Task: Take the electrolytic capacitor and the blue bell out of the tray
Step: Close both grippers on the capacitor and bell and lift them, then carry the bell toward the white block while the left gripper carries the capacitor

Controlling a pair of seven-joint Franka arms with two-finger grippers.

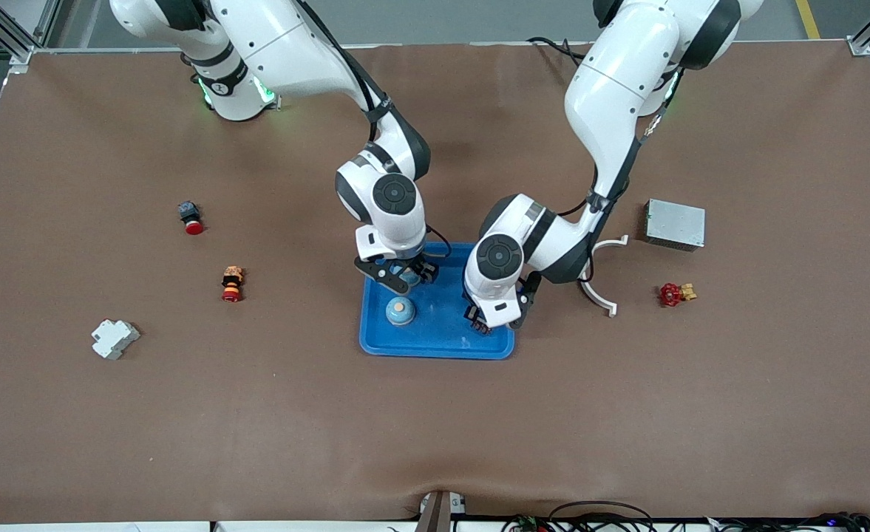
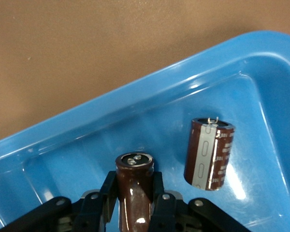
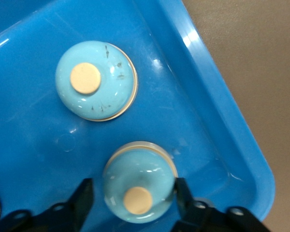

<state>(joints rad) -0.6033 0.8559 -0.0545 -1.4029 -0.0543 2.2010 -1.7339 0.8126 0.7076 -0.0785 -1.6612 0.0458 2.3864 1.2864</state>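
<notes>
Left hand [image 2: 135, 203]: clamped on electrolytic capacitor [image 2: 134, 181] lying on its side in tray [image 2: 87, 116]; rigid, slick sleeve.
Right hand [image 3: 135, 200]: fingers flank blue bell [image 3: 139, 187], contact unclear; smooth dome, take low at rim.

The tray [image 2: 193, 72] is glossy, smooth blue plastic that catches white highlights. The two bells [image 3: 95, 80] [image 3: 139, 188] have shiny pale-blue domes, lightly scuffed, with matt cream buttons. The capacitors [image 2: 209, 153] [image 2: 134, 186] wear slick brown sleeves; one has a grey stripe. The tabletop [image 1: 435, 428] is covered in matt brown cloth-like sheet. The fingers [image 2: 108, 193] are matt black.
</notes>
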